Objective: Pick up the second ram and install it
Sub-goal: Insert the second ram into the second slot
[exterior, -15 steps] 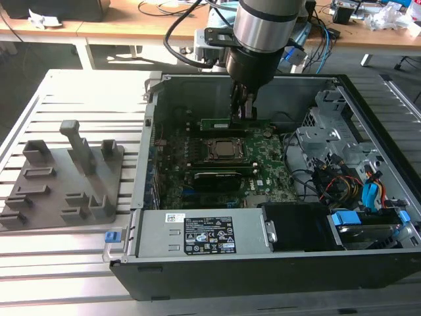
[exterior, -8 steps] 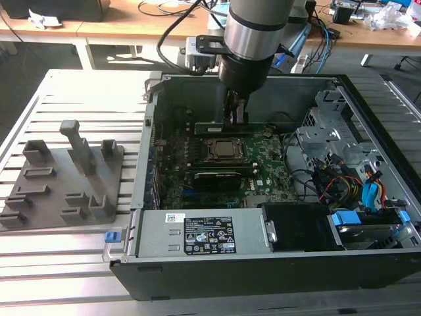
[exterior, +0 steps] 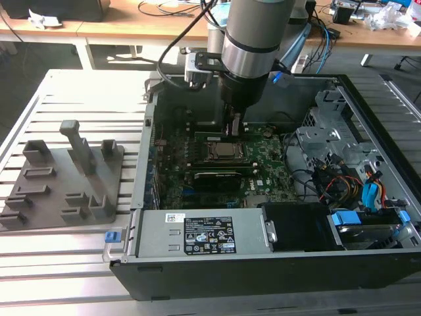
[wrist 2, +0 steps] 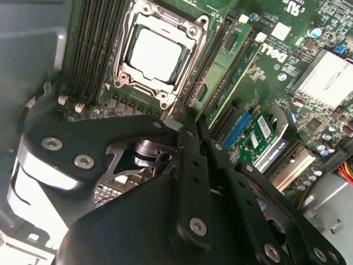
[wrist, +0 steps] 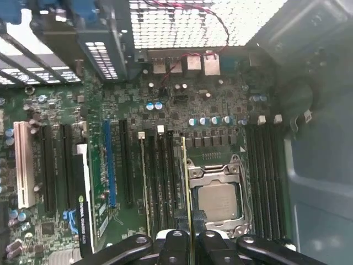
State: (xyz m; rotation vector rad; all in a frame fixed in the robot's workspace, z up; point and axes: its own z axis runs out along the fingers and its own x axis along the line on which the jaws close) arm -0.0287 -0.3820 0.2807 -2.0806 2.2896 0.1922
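Down inside the open computer case, the tool hangs over the motherboard, just beside the processor socket on its side toward the power supply. Its black fingers are closed together on the second ram, a thin green stick seen edge-on in the first wrist view, running along a memory slot right beside the socket. In the second wrist view the fingers meet at the socket's edge, with another green memory stick already seated in a slot on the same side of the socket. A graphics card lies between the socket and the power supply. On the tabletop, well apart from the case toward the exterior view's left, sits a grey holder block.
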